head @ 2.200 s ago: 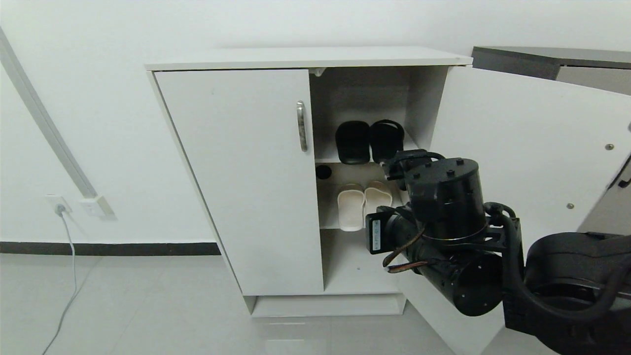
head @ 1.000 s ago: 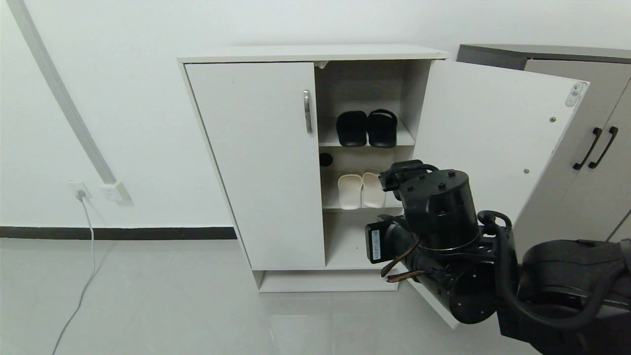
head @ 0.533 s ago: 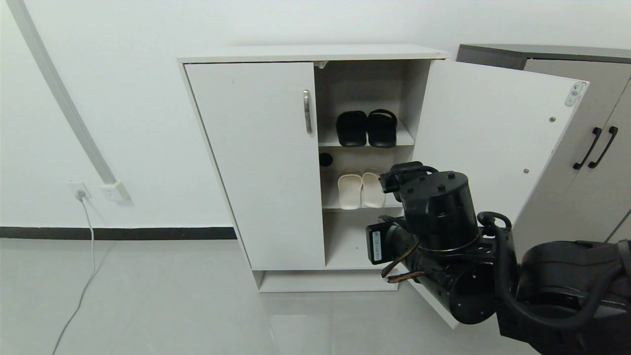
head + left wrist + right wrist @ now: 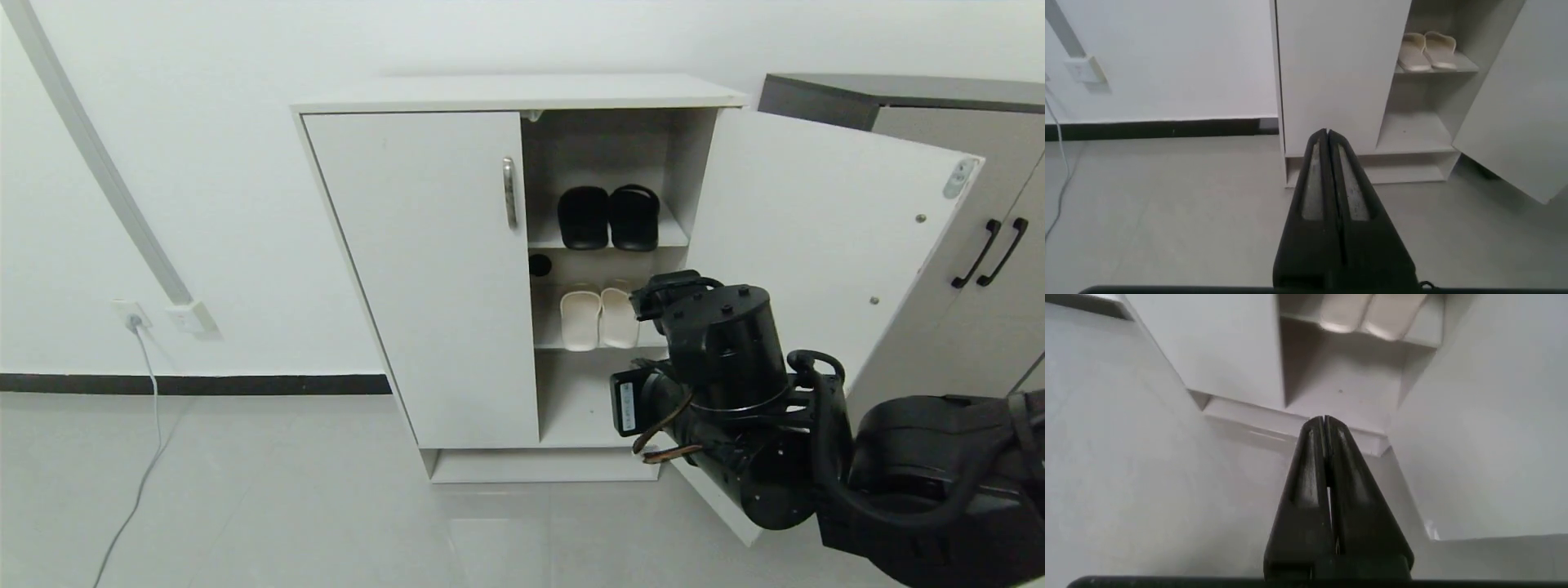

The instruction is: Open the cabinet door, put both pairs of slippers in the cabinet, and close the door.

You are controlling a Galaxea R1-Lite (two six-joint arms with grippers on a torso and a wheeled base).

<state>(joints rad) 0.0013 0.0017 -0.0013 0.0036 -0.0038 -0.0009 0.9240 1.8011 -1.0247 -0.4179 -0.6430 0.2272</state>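
At the white cabinet (image 4: 522,91), the right-hand door (image 4: 816,245) stands swung wide open. The left-hand door (image 4: 416,269) is shut, with its metal handle (image 4: 509,193) at the inner edge.

Change: over the last two seconds the whole head view has shifted, and the cabinet now sits farther off and fully in frame. This is camera movement, consistent with the robot backing away, not movement of the furniture. The slippers and the open door keep their places relative to the cabinet. The right arm (image 4: 718,359) holds the same posture in front of the opening.

Meaning for the task: the black slippers (image 4: 608,218) lie side by side on the upper shelf. The white slippers (image 4: 600,317) lie side by side on the shelf below. Loading therefore appears complete, and closing the door is the one step left. Backing away probably makes room to reach around the door's free edge.

Fingers: the right gripper (image 4: 1325,423) has its fingers pressed together with nothing between them. It points toward the cabinet's bottom compartment. The white slippers lie beyond the tips, well apart, and the open door stands to the robot's right of the fingers, near but not touching. The left gripper (image 4: 1327,135) is likewise clenched and empty. It hangs over the floor (image 4: 1167,212), aimed at the foot of the shut door and well apart from it.
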